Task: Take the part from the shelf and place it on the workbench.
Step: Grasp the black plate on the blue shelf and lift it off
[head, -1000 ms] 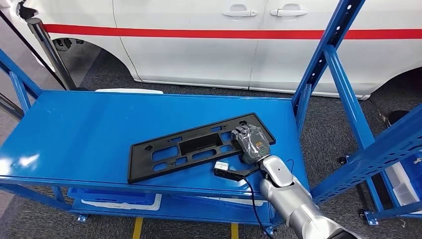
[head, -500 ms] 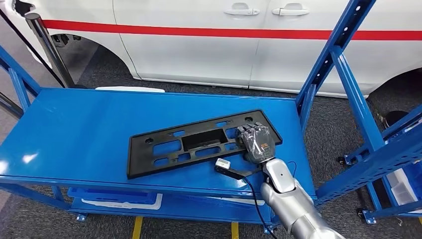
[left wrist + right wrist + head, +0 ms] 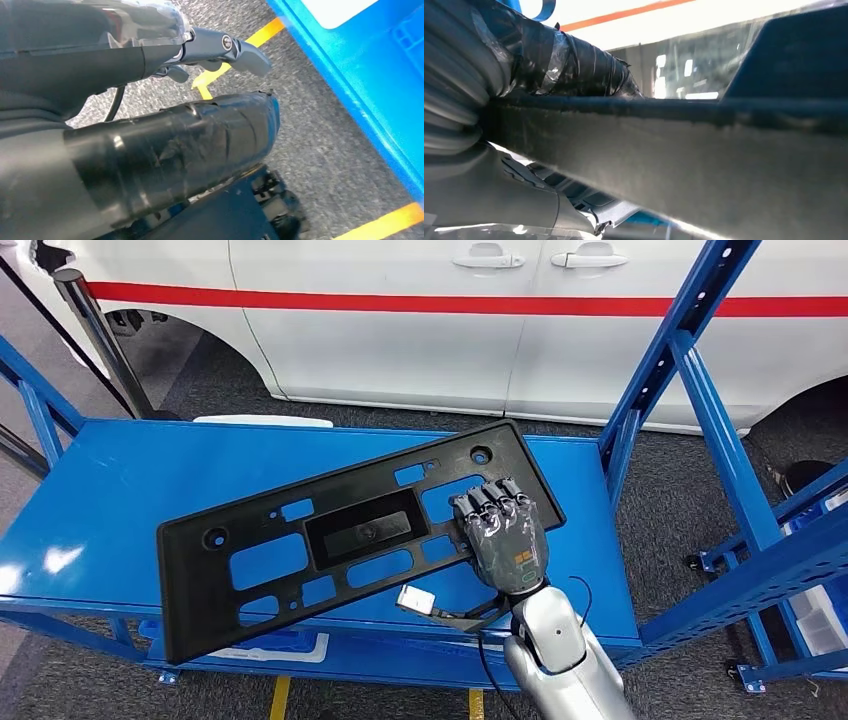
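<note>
We see one black plate (image 3: pixel 340 550) gripped by our right hand (image 3: pixel 505 540) above one blue shelf (image 3: pixel 120 490); our left hand (image 3: pixel 165 145) is open and empty.

The long black slotted part (image 3: pixel 340 540) is tilted, apparently lifted clear above the blue shelf (image 3: pixel 120 490).

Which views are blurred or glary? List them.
Head view: sharp, with a glare patch on the blue shelf. Right wrist view: the black part is close and blurred, the white car washed out. Left wrist view: the left hand is soft, the floor clear.
</note>
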You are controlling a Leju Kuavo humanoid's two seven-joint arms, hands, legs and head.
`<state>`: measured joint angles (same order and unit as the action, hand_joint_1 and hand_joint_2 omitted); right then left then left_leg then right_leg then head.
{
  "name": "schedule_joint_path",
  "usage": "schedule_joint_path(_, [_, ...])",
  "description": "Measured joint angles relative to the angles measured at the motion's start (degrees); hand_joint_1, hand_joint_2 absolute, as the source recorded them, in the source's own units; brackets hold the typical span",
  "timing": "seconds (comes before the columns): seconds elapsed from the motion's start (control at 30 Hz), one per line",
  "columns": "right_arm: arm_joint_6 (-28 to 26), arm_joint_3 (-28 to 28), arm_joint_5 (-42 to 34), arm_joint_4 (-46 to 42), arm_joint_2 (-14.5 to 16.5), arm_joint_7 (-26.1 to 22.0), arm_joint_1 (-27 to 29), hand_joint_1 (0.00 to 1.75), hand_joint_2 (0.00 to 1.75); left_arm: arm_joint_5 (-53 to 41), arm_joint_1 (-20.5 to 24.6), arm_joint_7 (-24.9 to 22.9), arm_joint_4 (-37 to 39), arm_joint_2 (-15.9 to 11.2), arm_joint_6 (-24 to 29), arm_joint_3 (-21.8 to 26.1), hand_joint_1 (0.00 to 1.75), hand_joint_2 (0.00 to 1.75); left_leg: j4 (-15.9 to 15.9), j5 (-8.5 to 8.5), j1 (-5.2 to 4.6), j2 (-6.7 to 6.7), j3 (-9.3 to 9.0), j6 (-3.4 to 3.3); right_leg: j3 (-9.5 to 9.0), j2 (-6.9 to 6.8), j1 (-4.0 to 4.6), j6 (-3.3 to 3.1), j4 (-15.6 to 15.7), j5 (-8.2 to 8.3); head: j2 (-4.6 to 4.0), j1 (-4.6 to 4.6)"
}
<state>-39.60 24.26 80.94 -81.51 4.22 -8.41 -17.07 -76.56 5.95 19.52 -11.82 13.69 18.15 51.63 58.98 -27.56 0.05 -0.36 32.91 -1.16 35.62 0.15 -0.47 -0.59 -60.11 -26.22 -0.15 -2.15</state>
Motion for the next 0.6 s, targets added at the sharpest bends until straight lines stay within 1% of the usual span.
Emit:
schedule_joint_path(0.03, [0.0, 0.5, 1.3, -1.9, 0.3, 0.8, 1.2, 1.75, 1.75, 0.4, 0.0, 0.5, 0.0, 0.0, -0.1, 0.3, 0.0, 0.0, 0.5, -0.56, 0.07, 0.02, 0.13, 0.31, -0.19, -0.05, -0.09, -0.31, 0.2, 0.01, 0.0, -0.01])
schedule_joint_path(0.07, [0.0, 1.1, 2.3, -3.6, 0.4, 1.6, 2.1, 1.75, 1.75, 0.8, 0.0, 1.0, 0.0, 0.0, -0.2, 0.5, 0.0, 0.0, 2.0, -1.64, 0.16, 0.03, 0.68, 0.62, -0.38, -0.11, -0.19, -0.63, 0.4, 0.03, 0.0, 0.0])
schedule_joint_path(0.1, [0.0, 1.8, 2.9, -4.9, 0.6, 2.0, 2.9, 1.75, 1.75, 1.0, -0.1, 1.3, 0.0, 0.0, -0.3, 0.8, 0.0, 0.0, 4.6, -3.23, 0.26, 0.05, 1.8, 0.91, -0.53, -0.17, -0.26, -0.89, 0.6, 0.03, 0.0, 0.01])
schedule_joint_path(0.17, [0.0, 3.2, 3.3, -6.8, 0.8, 2.7, 4.2, 1.75, 1.75, 1.3, -0.1, 1.8, 0.0, 0.0, -0.5, 1.2, 0.0, 0.0, 11.8, -6.58, 0.4, 0.06, 5.21, 1.34, -0.59, -0.19, -0.23, -1.16, 0.6, -0.05, 0.0, 0.02])
schedule_joint_path(0.2, [0.0, 3.8, 3.3, -7.5, 0.9, 3.0, 4.7, 1.75, 1.75, 1.5, -0.2, 2.0, 0.0, 0.0, -0.7, 1.4, 0.0, 0.0, 14.6, -7.35, 0.49, 0.06, 6.62, 1.5, -0.63, -0.18, -0.22, -1.19, 0.6, -0.09, 0.0, 0.02])
schedule_joint_path(0.23, [0.0, 4.3, 3.3, -8.1, 0.9, 3.3, 5.2, 1.75, 1.75, 1.8, -0.2, 2.3, 0.0, 0.0, -1.0, 1.6, 0.0, 0.0, 15.6, -7.05, 0.57, 0.06, 7.21, 1.61, -0.69, -0.16, -0.23, -1.21, 0.5, -0.13, 0.0, 0.03])
schedule_joint_path(0.27, [0.0, 4.9, 3.4, -8.5, 0.9, 3.7, 5.7, 1.75, 1.75, 2.1, -0.2, 2.7, 0.0, 0.0, -1.4, 1.8, 0.0, 0.44, 14.3, -5.63, 0.66, 0.07, 6.7, 1.65, -0.78, -0.12, -0.25, -1.19, 0.5, -0.19, 0.0, 0.03])
schedule_joint_path(0.3, [0.0, 5.4, 3.4, -8.9, 0.9, 4.0, 6.1, 1.75, 1.75, 2.4, -0.3, 3.2, 0.0, 0.0, -1.7, 2.0, 0.0, 0.87, 11.0, -3.52, 0.73, 0.08, 5.23, 1.64, -0.91, -0.08, -0.28, -1.14, 0.5, -0.26, 0.0, 0.03])
schedule_joint_path(0.33, [0.0, 5.8, 3.4, -9.3, 0.9, 4.3, 6.6, 1.75, 1.75, 2.7, -0.3, 3.6, 0.0, 0.0, -2.0, 2.2, 0.0, 1.31, 6.9, -1.65, 0.78, 0.09, 3.31, 1.57, -1.01, -0.03, -0.28, -1.02, 0.5, -0.36, 0.0, 0.03])
schedule_joint_path(0.37, [0.0, 6.3, 3.4, -9.6, 0.9, 4.7, 6.9, 1.75, 1.75, 2.9, -0.2, 4.1, 0.0, 0.0, -2.4, 2.5, 0.0, 1.75, 3.2, -0.32, 0.72, 0.06, 1.59, 1.41, -1.06, 0.02, -0.2, -0.85, 0.4, -0.45, 0.0, 0.02])
schedule_joint_path(0.4, [0.0, 6.8, 3.4, -9.9, 0.9, 4.9, 7.2, 1.75, 1.75, 3.1, -0.2, 4.6, 0.0, 0.0, -2.8, 2.7, 0.0, 1.75, 0.9, 0.32, 0.62, 0.02, 0.48, 1.22, -1.06, 0.04, -0.13, -0.61, 0.3, -0.48, 0.0, 0.01])
schedule_joint_path(0.43, [0.0, 7.2, 3.4, -10.1, 0.9, 5.2, 7.4, 1.75, 1.75, 3.2, -0.3, 5.1, 0.0, -0.1, -3.1, 2.9, 0.0, 1.75, -0.2, 0.36, 0.48, -0.02, -0.02, 0.98, -1.05, 0.05, -0.07, -0.35, 0.4, -0.45, 0.0, -0.01])
schedule_joint_path(0.47, [0.0, 7.5, 3.4, -10.3, 0.9, 5.3, 7.6, 1.75, 1.75, 3.3, -0.4, 5.5, 0.0, -0.1, -3.5, 3.0, 0.0, 1.75, -0.4, 0.4, 0.33, -0.06, -0.07, 0.69, -1.07, 0.06, -0.07, -0.08, 0.4, -0.36, 0.0, -0.02])
schedule_joint_path(0.53, [0.0, 8.0, 3.3, -10.4, 0.9, 5.6, 8.0, 1.75, 1.75, 3.4, -0.5, 6.0, 0.0, -0.2, -4.2, 3.2, 0.0, 1.75, -0.8, 0.76, 0.48, 0.0, -0.25, -0.12, -0.97, 0.02, -0.16, 0.5, 0.2, -0.66, 0.0, -0.03])
schedule_joint_path(0.57, [0.0, 8.2, 3.3, -10.4, 0.8, 5.8, 8.1, 1.75, 1.75, 3.4, -0.6, 6.1, 0.0, -0.2, -4.5, 3.2, 0.0, 1.75, -1.1, 0.96, 0.57, 0.05, -0.36, -0.56, -0.48, -0.01, -0.19, 0.72, -0.9, -1.55, 0.0, -0.04])
schedule_joint_path(0.6, [0.0, 8.3, 3.2, -10.4, 0.7, 6.0, 8.1, 1.75, 1.75, 3.5, -0.6, 6.2, 0.0, -0.2, -4.6, 3.3, 0.0, 1.75, -1.3, 1.13, 0.65, 0.11, -0.46, -0.94, 0.52, -0.03, -0.22, 0.89, -3.2, -3.03, 0.0, -0.07])
